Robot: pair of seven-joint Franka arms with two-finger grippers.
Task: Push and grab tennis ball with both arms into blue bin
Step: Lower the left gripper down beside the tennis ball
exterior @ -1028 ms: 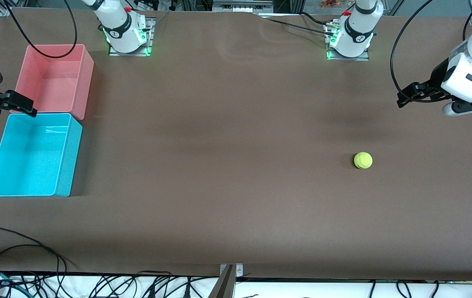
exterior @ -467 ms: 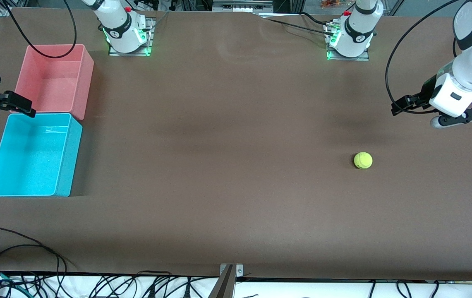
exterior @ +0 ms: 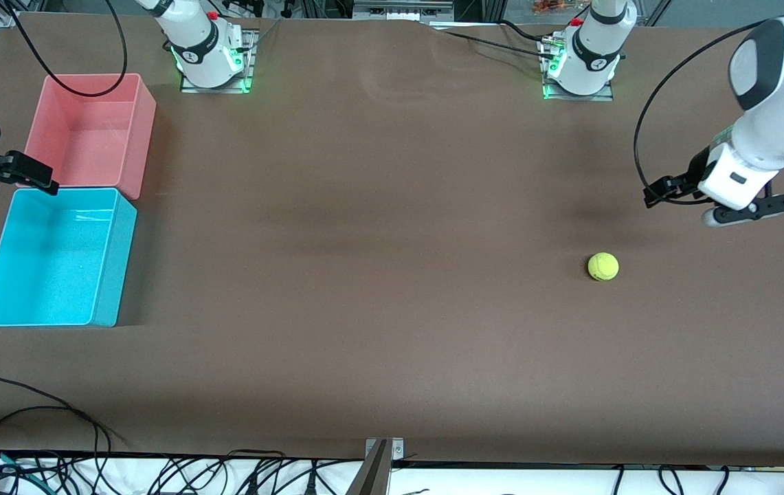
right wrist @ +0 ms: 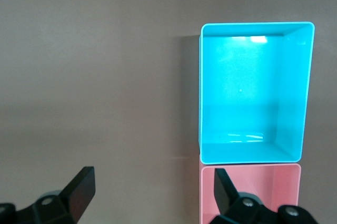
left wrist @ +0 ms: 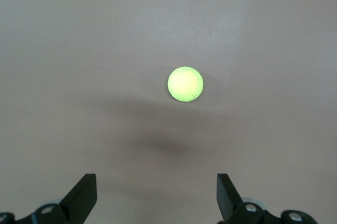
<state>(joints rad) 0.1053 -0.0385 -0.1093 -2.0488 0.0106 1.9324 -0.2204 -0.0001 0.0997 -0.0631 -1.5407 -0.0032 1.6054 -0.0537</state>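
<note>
change: left tool [exterior: 659, 190] has swung in closer above the tennis ball [exterior: 602, 267], fingers spread, empty | ball: on table [exterior: 378, 275], well apart from blue bin [exterior: 113, 261], unmoved | right tool [exterior: 38, 177]: waits open over that bin's edge | meaning: push about to begin

High front view; wrist views face downward

pink bin [right wrist: 247, 195] — cut by right wrist frame edge | tennis ball [left wrist: 185, 84] print — washed out
</note>
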